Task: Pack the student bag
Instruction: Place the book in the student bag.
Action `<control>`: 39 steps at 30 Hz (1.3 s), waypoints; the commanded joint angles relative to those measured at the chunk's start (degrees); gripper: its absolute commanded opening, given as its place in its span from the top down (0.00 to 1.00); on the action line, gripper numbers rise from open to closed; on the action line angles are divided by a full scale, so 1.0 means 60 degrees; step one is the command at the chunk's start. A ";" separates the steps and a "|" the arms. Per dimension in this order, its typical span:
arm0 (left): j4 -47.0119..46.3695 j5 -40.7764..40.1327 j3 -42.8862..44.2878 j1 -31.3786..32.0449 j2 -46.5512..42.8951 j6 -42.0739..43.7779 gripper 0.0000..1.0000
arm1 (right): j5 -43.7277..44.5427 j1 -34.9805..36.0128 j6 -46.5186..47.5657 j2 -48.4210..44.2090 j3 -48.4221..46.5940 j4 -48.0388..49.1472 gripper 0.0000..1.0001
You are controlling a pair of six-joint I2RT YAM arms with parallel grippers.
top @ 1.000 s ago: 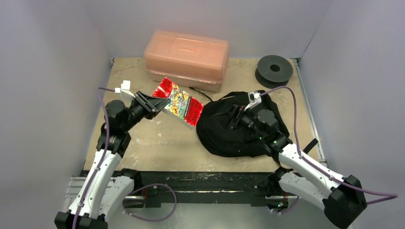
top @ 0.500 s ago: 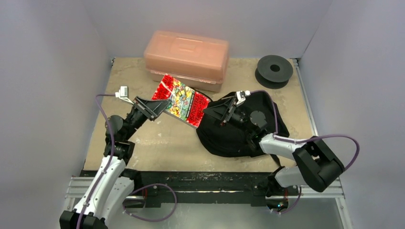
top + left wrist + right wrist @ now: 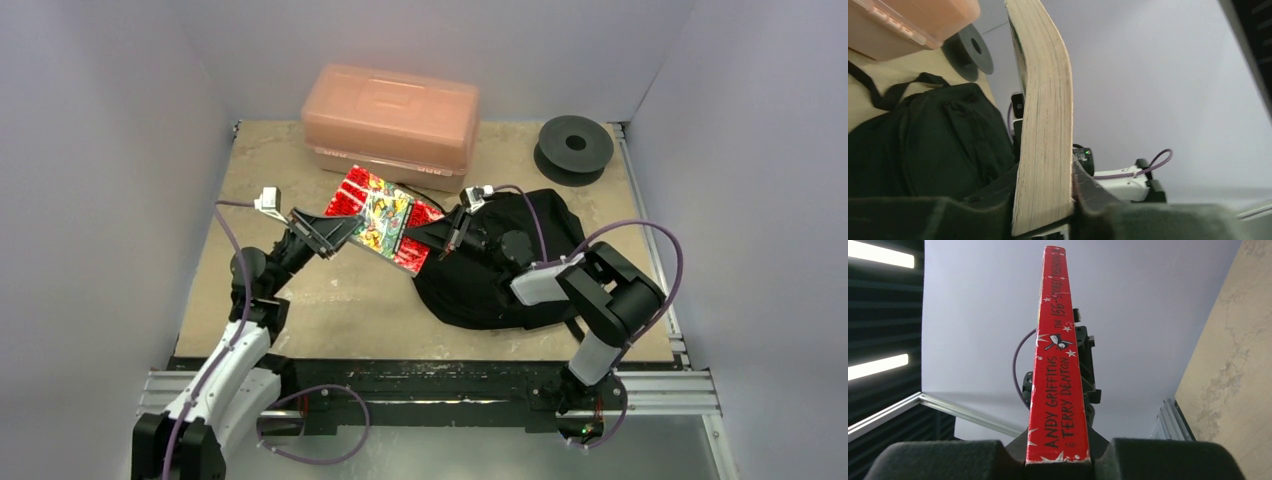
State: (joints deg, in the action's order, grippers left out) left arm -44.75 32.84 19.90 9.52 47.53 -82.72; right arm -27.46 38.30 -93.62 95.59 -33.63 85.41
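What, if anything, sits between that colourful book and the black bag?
Nothing separate does. The book, clamped by the left gripper and the right gripper, hangs at the edge of the bag. The right arm itself lies across the bag's top, and whether its zip is open cannot be seen.

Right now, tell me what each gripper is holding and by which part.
Both hold one book. The left gripper clamps its page-edge side; the right gripper grips its red spine side.
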 commanded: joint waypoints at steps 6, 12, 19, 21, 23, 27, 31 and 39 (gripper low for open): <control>0.9537 -0.1317 0.1590 0.0069 -0.3099 0.5273 0.40 | -0.1084 -0.0295 0.0352 0.0574 0.0288 0.1936 1.00; 1.4681 -0.5802 0.3874 0.0054 -0.3183 0.7077 0.30 | -0.1817 -0.0443 0.4568 -0.1176 -0.0427 -0.4402 1.00; 1.4401 -0.3521 0.5355 0.0062 -0.2741 0.9443 0.27 | -0.2368 -0.0911 0.8634 -0.3251 -0.1709 -0.9859 1.00; 1.3968 -0.1336 0.5615 0.0054 -0.2425 0.9945 0.27 | -0.3816 -0.1363 0.8450 -0.3308 -0.1709 -0.9508 1.00; 1.3693 0.0343 0.5803 0.0054 -0.2076 1.0037 0.27 | -0.4871 -0.1541 0.7933 -0.3305 -0.1595 -0.8657 1.00; 1.2034 0.2950 0.5282 0.0054 -0.1630 0.8806 0.27 | -0.5763 -0.1613 0.6286 -0.3407 -0.1024 -0.6019 1.00; 1.0882 0.3229 0.4700 0.0056 -0.1480 0.7257 0.27 | -0.6165 -0.1610 0.3841 -0.3315 -0.0517 -0.2501 1.00; 1.4450 -0.0065 0.6567 0.0025 -0.1975 0.8443 0.25 | -0.6314 -0.1610 0.3797 -0.3797 -0.0525 -0.2459 1.00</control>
State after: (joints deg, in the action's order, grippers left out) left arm 33.30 43.27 52.05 9.82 38.98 -35.11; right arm -63.55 28.38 -68.58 76.27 -35.86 62.76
